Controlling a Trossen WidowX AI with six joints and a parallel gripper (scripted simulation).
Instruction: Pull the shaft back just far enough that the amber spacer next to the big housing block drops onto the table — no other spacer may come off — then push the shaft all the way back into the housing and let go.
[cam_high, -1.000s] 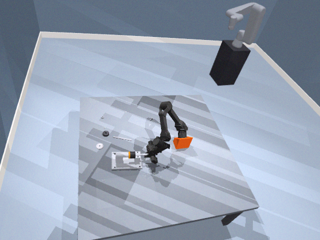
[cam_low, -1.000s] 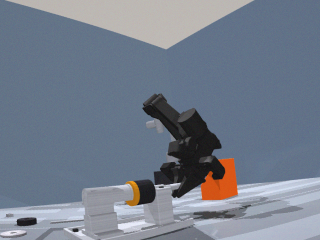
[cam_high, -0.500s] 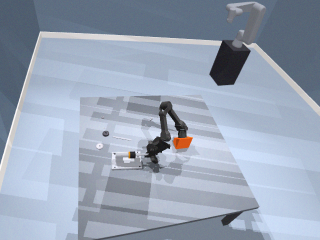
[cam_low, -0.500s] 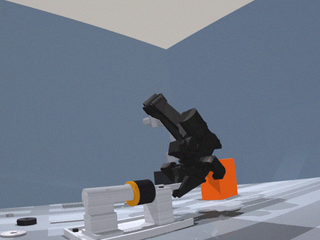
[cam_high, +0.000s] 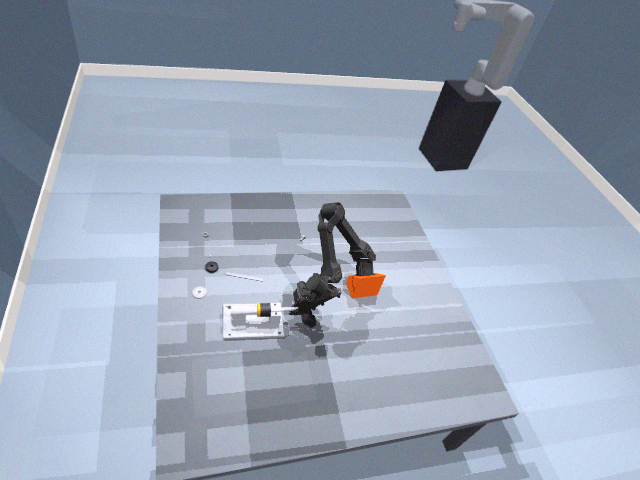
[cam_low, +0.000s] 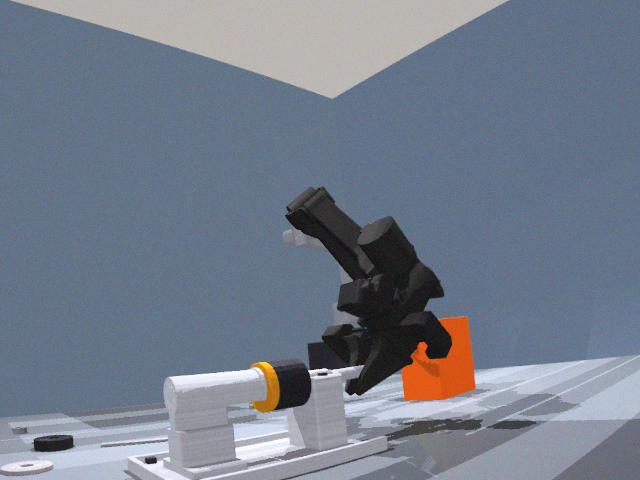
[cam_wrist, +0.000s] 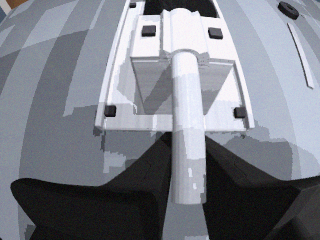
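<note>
The white shaft (cam_wrist: 188, 110) (cam_low: 351, 372) sticks out of the small bearing block (cam_low: 329, 410) (cam_wrist: 148, 45) towards the arm. My gripper (cam_wrist: 182, 139) (cam_low: 357, 379) is shut on the shaft near its free end; the fingers press on it from both sides. The amber spacer (cam_low: 272, 388) (cam_high: 258, 310) is still around the shaft line, against the end of the big white housing block (cam_low: 206, 390). A black spacer sits between the amber one and the small block. How far the shaft reaches into the housing is hidden.
The white base plate (cam_high: 253, 337) carries both blocks. A black ring (cam_high: 211, 267) (cam_low: 53, 442), a white ring (cam_high: 199, 292) (cam_low: 26, 467) and a thin white rod (cam_high: 244, 276) lie on the table behind and left. An orange block (cam_high: 366, 285) (cam_low: 454, 356) stands at the arm's base.
</note>
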